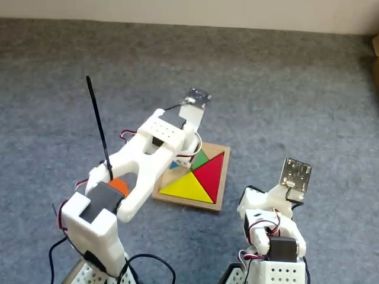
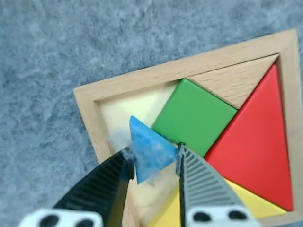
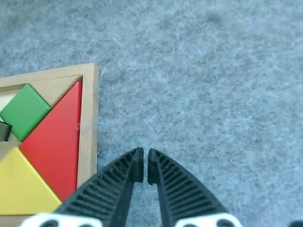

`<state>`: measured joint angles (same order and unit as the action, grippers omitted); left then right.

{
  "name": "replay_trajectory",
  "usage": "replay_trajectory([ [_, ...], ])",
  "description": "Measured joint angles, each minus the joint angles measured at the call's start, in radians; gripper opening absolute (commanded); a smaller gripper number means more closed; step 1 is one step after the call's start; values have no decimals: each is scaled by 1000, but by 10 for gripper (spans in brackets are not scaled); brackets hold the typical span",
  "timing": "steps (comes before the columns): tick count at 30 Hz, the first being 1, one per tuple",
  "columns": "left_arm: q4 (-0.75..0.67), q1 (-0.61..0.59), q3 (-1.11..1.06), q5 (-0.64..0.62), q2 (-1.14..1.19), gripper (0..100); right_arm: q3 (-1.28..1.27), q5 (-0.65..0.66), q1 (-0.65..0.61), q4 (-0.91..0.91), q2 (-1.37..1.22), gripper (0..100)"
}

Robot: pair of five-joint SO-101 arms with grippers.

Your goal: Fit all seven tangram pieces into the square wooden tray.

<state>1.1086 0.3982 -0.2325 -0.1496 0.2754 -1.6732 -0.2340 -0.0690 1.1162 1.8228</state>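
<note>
Tray (image 2: 85,101): on carpet (image 1: 284,83); red triangle (image 2: 255,151), yellow triangle (image 1: 186,186) and green square (image 2: 194,116) seated.
Right gripper (image 3: 142,163): closed, empty, beside tray.
Blue triangle (image 2: 149,149): pinched in left gripper (image 2: 154,158) over open corner; best squared against green square before lowering.

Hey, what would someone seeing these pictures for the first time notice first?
The left hand grips a small blue triangle at the unfilled corner of the square wooden tray, beside the green square. A big red triangle and a yellow triangle already lie in the tray. The right hand is shut over the grey carpet beside the tray.
</note>
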Motion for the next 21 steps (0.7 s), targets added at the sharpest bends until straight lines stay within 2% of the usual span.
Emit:
replay_trajectory([
  [5,64,3,34,2,9,216,0,0,0,0,0,31],
  [8,110,0,34,-2,14,261,0,0,0,0,0,31],
  [14,143,0,35,-72,14,256,0,0,0,0,0,31],
  [21,147,0,35,-80,-2,208,0,0,0,0,0,31],
])
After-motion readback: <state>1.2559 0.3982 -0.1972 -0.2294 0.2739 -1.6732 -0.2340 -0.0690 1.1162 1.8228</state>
